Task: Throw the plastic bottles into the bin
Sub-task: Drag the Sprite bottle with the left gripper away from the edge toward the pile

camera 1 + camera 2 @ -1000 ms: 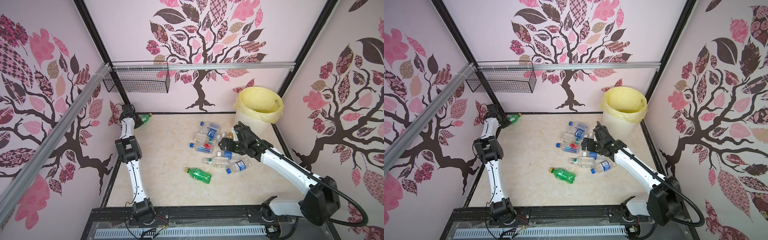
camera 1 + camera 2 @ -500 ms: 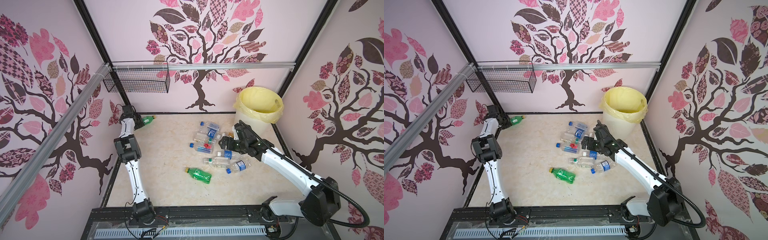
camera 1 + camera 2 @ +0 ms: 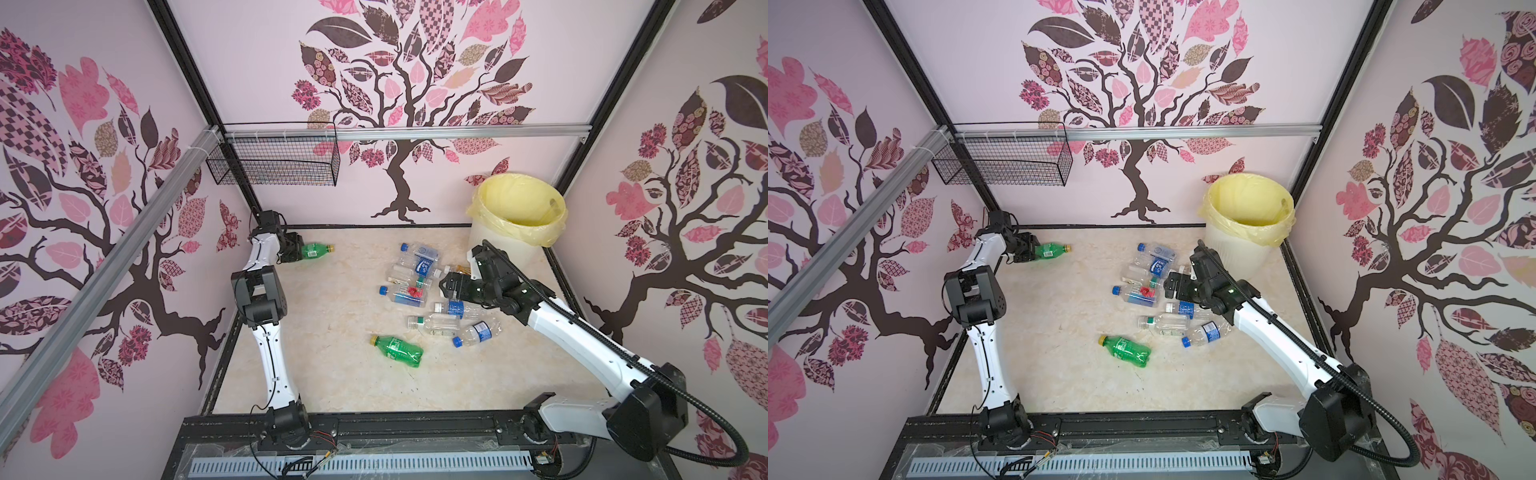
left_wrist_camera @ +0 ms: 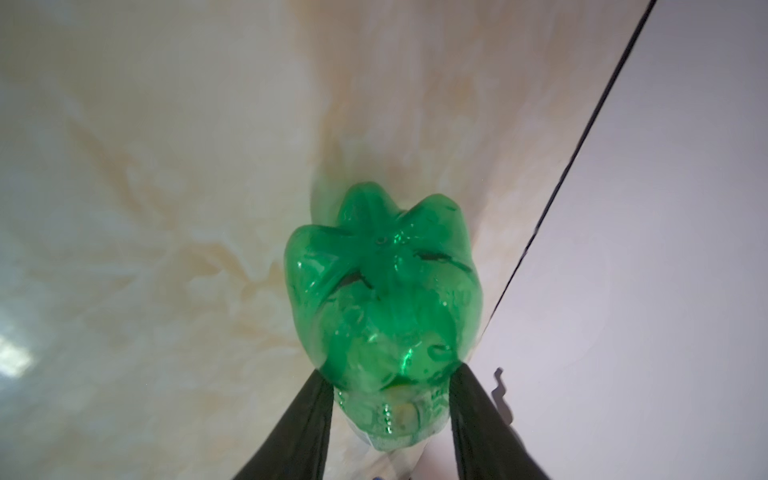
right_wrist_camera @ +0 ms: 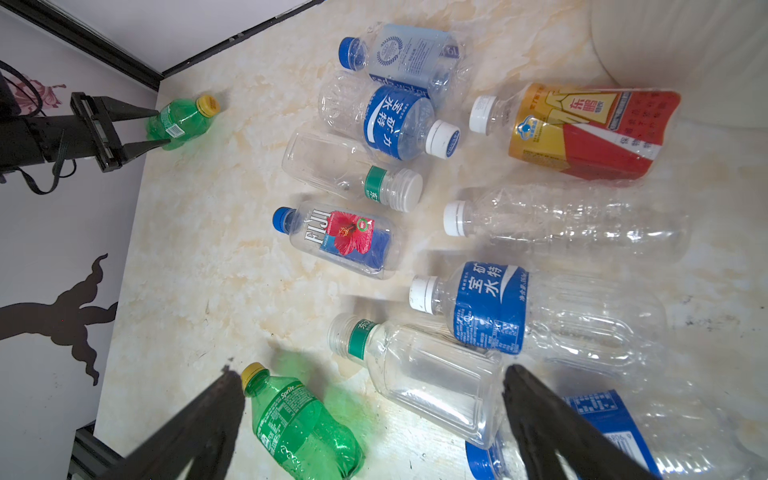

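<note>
- Presently the left gripper is closed on the base end of a green bottle, far across the floor from the bin
- Meanwhile the right gripper is fully spread and holds nothing, poised over the bottle cluster just in front of the bin
- Apart from these, a second green bottle lies further from the bin
- Bin contents cannot be made out; roughly ten bottles lie on the floor, so most of the task appears outstanding

Top views look down; wrist views near bottles.
</note>
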Controlling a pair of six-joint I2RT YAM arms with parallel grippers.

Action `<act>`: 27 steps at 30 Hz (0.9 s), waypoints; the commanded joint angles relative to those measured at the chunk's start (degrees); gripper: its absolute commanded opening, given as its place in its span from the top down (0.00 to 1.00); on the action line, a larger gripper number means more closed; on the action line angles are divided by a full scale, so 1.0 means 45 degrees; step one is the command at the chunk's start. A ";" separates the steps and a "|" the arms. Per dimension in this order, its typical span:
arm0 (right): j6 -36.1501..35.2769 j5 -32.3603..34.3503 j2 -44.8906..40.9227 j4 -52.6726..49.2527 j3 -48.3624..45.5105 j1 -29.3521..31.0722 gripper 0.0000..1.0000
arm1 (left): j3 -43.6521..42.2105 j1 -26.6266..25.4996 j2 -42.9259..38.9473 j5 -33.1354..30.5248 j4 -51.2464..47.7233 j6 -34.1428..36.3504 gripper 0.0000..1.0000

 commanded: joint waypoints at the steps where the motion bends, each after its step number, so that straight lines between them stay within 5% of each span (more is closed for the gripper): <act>1: -0.0220 0.0027 -0.0605 -0.0332 0.0320 -0.0060 0.00 | -0.1137 -0.0301 -0.0249 0.0128 -0.1878 0.1730 0.54; 18: -0.0151 -0.0251 -0.1293 -0.0442 0.0403 -0.0046 0.00 | -0.2989 -0.1843 -0.1794 0.0011 -0.2584 0.2354 0.51; 27: -0.0281 -0.0173 -0.2057 -0.0643 0.0071 -0.0050 0.00 | -0.3080 -0.2523 -0.1960 -0.0525 -0.3195 0.2695 0.42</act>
